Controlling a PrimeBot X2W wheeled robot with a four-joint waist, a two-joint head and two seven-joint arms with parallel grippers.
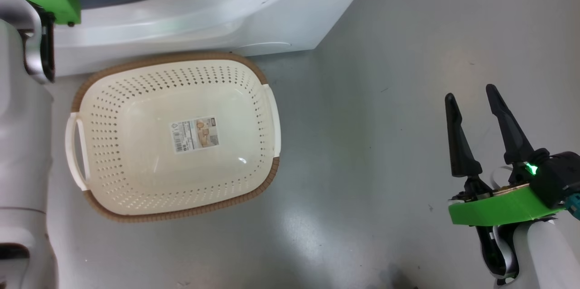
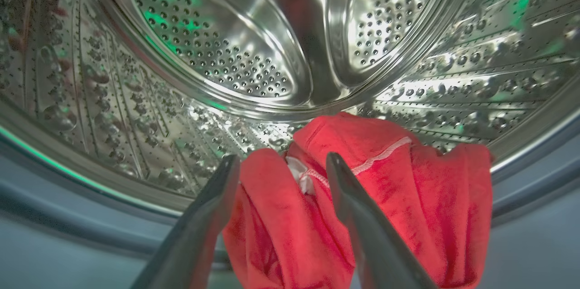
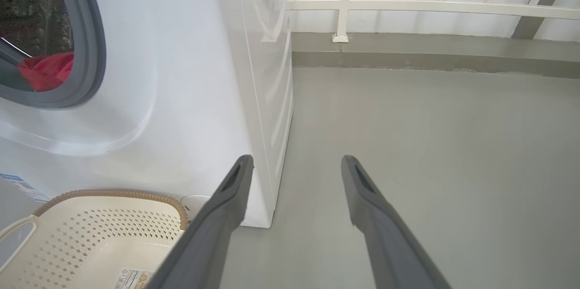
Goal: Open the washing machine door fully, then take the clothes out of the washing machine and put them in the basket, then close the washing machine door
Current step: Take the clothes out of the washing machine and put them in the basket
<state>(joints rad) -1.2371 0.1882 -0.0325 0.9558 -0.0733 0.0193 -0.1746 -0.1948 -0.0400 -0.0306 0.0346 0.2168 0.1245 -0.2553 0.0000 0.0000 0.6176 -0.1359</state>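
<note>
Closer, left wrist view catches spread fingers (image 2: 199, 230) flanking clothes (image 2: 385, 189).

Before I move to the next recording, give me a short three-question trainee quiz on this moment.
1. True or false: a garment lies in the basket.
2. The left gripper is: A) open, reaching into the drum toward the clothes; B) shut on the clothes; C) above the basket.
3. What lies under the right gripper?
Key: 1 false; 2 A; 3 bare floor, right of the basket.
</note>
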